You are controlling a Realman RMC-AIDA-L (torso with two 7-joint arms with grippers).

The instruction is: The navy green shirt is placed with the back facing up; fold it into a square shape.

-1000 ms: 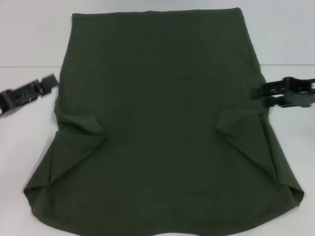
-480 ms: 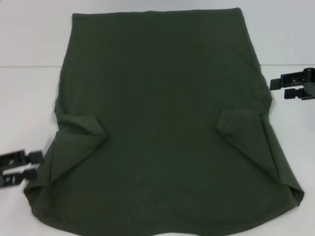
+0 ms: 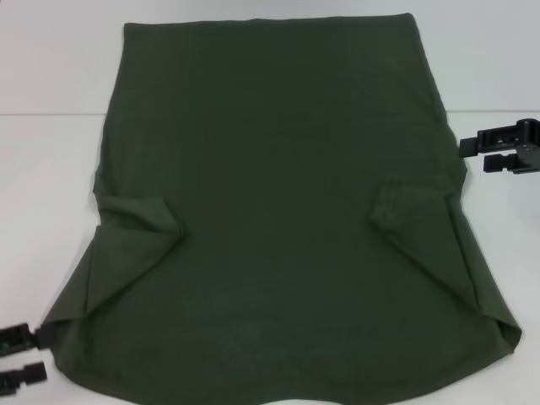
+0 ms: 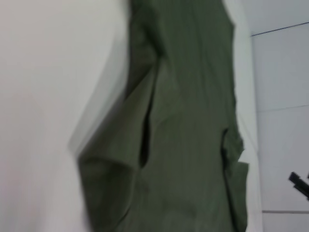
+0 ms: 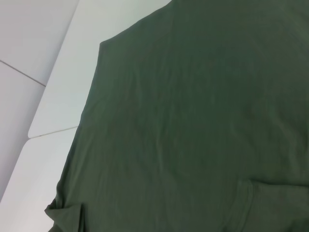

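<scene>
Shirt: I see the dark olive-green fabric T-shirt [image 3: 278, 211] flat on the white surface [image 3: 51, 169].
Left hand [image 3: 24, 359]: released, at the shirt's 8 o'clock corner.
Right hand [image 3: 485, 152]: released, at its 3 o'clock edge.

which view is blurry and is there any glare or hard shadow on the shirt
Left wrist view: the shirt is motion-smeared, worst along its edge against the table. Head and right wrist views: only slightly soft, folds readable. No glare or hard shadow in any view; light is flat, with faint shading under the folded-in sleeves.
</scene>
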